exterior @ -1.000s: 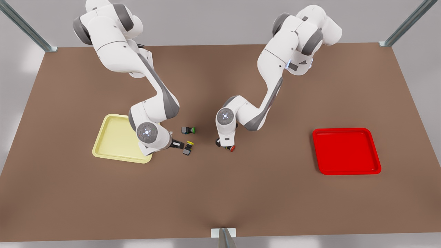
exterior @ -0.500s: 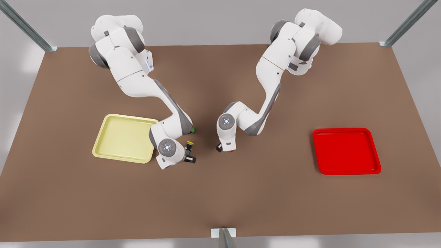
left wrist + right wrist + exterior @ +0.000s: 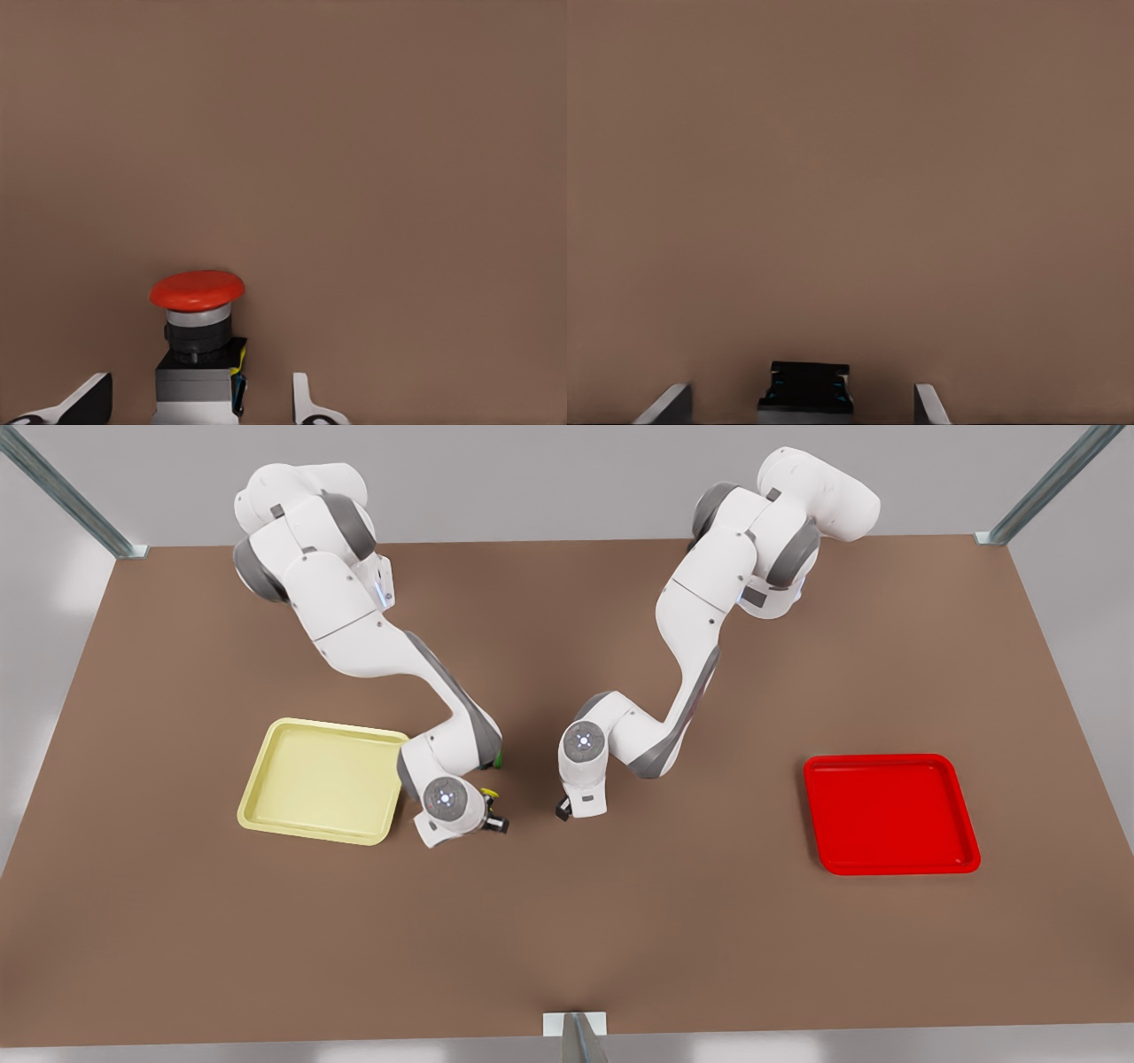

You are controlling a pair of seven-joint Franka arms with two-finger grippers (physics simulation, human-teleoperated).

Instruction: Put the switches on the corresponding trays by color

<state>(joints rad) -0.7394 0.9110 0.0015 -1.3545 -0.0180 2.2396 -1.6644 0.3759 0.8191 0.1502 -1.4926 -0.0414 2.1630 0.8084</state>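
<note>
Because both switches sit on the table (image 3: 620, 939), outside the yellow tray (image 3: 319, 779), each gripper straddles one with fingers apart. The right gripper (image 3: 802, 390) is around the yellow switch (image 3: 804, 381) just beside that tray. The left gripper (image 3: 198, 382) is around the red switch (image 3: 197, 292), farther off. Open table runs beyond to the red tray (image 3: 890, 815).

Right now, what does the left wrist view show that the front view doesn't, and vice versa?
Left wrist view only: the red switch, on its side inside the open left claw. Front view only: the yellow tray, the red tray, the yellow switch showing just its cap by the right claw, and a sliver of the green switch. Both: the brown table and the left claw.
</note>
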